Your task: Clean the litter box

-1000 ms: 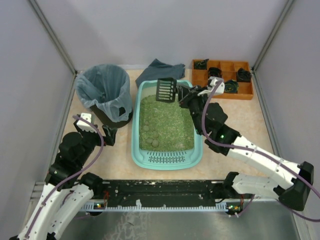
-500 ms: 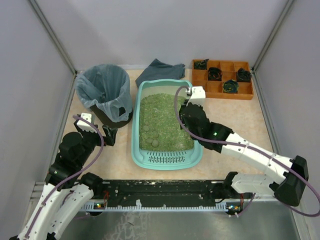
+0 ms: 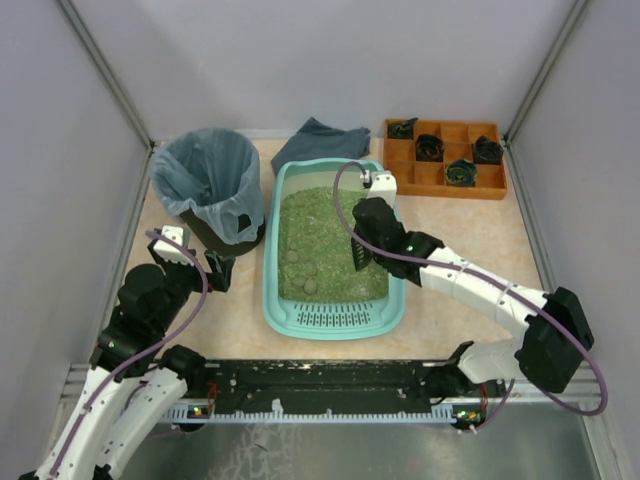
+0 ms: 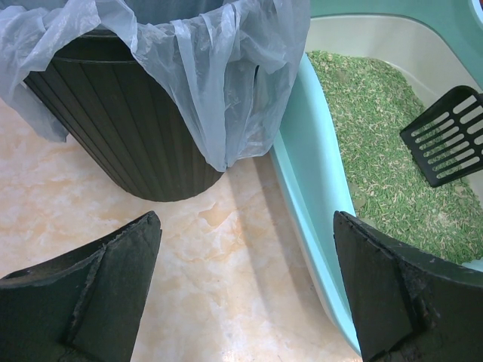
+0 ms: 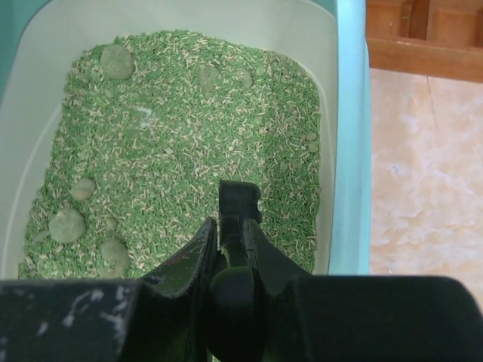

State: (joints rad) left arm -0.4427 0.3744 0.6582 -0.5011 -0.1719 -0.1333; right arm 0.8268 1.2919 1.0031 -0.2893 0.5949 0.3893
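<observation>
The turquoise litter box lies mid-table, its slotted grille at the near end. It holds green litter with pale clumps. My right gripper is over the box's right side, shut on the handle of a black slotted scoop. The scoop points down at the litter, and its head shows in the left wrist view. Clumps lie to the left of the scoop. My left gripper is open and empty over the table in front of the bin, left of the box.
A round black bin lined with a bluish bag stands left of the box, close to my left gripper. An orange compartment tray with dark items sits at the far right. A grey cloth lies behind the box.
My right arm swung the scoop from raised over the box's far end down and toward the near side, so it now points into the litter. The left arm has not moved.
</observation>
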